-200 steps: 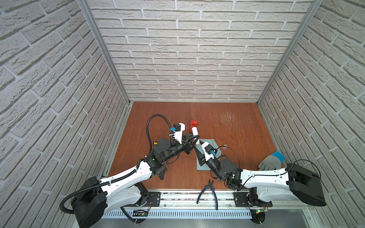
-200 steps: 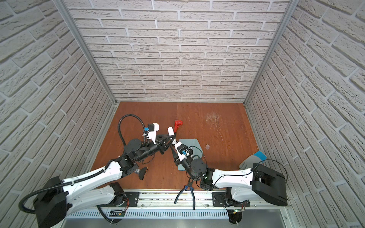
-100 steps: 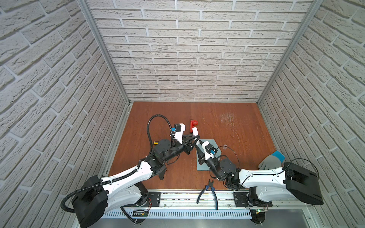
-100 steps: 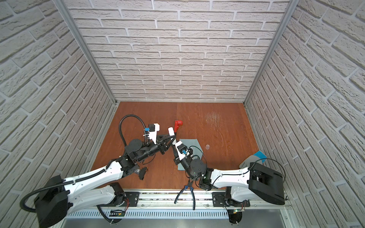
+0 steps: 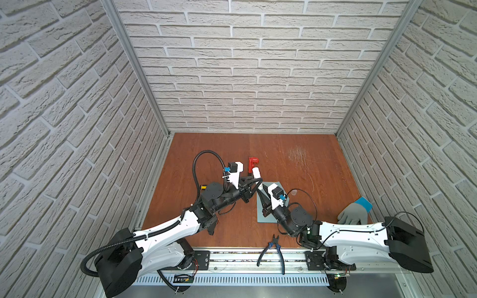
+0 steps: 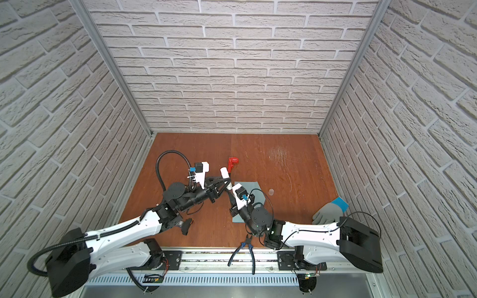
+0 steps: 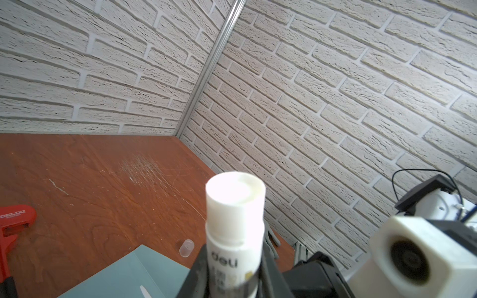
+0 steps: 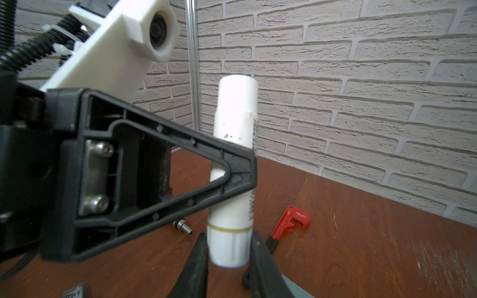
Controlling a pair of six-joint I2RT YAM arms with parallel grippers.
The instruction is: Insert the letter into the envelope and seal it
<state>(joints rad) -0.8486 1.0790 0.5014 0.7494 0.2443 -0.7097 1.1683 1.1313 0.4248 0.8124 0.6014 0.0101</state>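
The light blue-grey envelope (image 5: pixel 262 217) (image 6: pixel 252 187) lies flat on the wooden table, partly under my right arm; one corner of it shows in the left wrist view (image 7: pixel 124 278). The letter is out of view. A white glue stick (image 5: pixel 257 173) (image 6: pixel 224 173) (image 7: pixel 235 211) (image 8: pixel 236 116) is held upright above the table. My left gripper (image 5: pixel 258 179) (image 7: pixel 232 278) is shut on its middle. My right gripper (image 5: pixel 261 190) (image 8: pixel 228 255) is shut on its lower end, a finger pressed against each side.
A clear cap (image 5: pixel 293 191) (image 7: pixel 186 248) lies right of the envelope. A red wrench (image 5: pixel 251 163) (image 8: pixel 291 223) lies behind the grippers. A grey glove with a blue cuff (image 5: pixel 353 212) is at the right wall, and blue-handled pliers (image 5: pixel 273 251) lie at the front edge.
My right gripper's jaws have closed onto the lower end of the glue stick. The left gripper keeps its hold, and both arms have hardly moved.
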